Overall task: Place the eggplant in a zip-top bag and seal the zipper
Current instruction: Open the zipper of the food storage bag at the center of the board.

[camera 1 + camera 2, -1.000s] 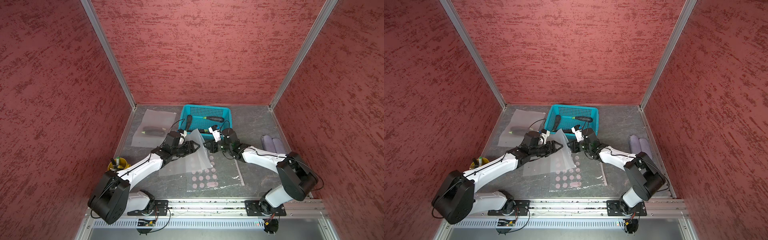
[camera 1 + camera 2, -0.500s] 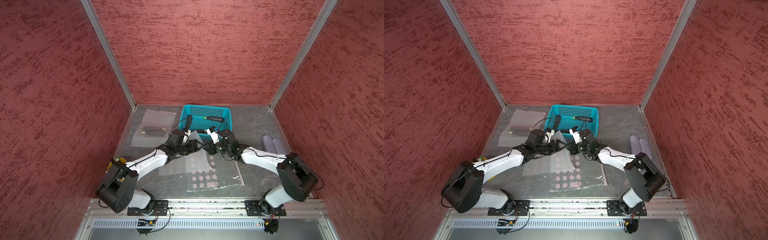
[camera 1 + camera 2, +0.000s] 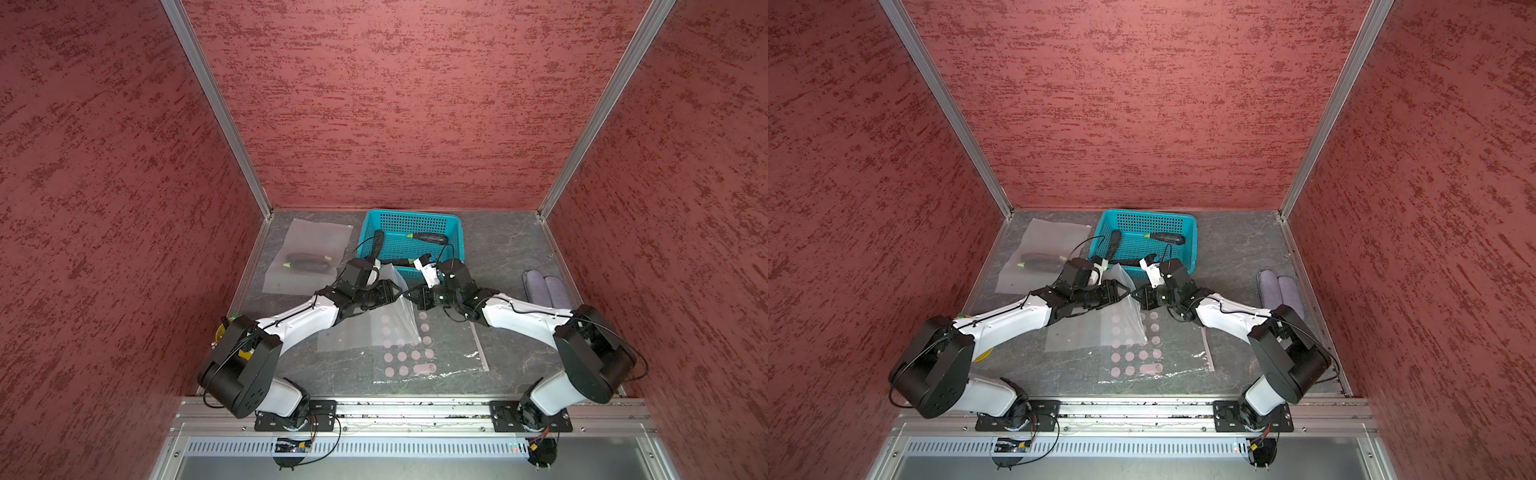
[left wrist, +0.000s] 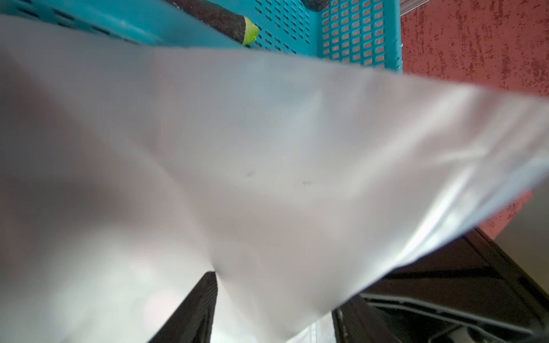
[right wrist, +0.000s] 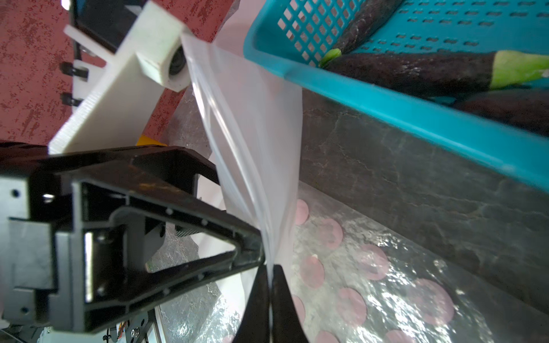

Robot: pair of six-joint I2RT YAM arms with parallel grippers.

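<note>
A frosted zip-top bag stands lifted between my two grippers, with its lower part lying on the table. My right gripper is shut on the bag's edge. My left gripper faces it. Its jaws stand apart, with the bag's film between the fingers. Several dark eggplants lie in the teal basket just behind the grippers.
A second bag with an eggplant inside lies at the back left. A clear sheet with pink dots covers the table in front of the grippers. Purple rolls lie at the right wall, and a yellow object lies by the left arm.
My left arm has swung in towards the right gripper and its jaws have narrowed around the bag. The right gripper has kept its hold and has hardly moved.
</note>
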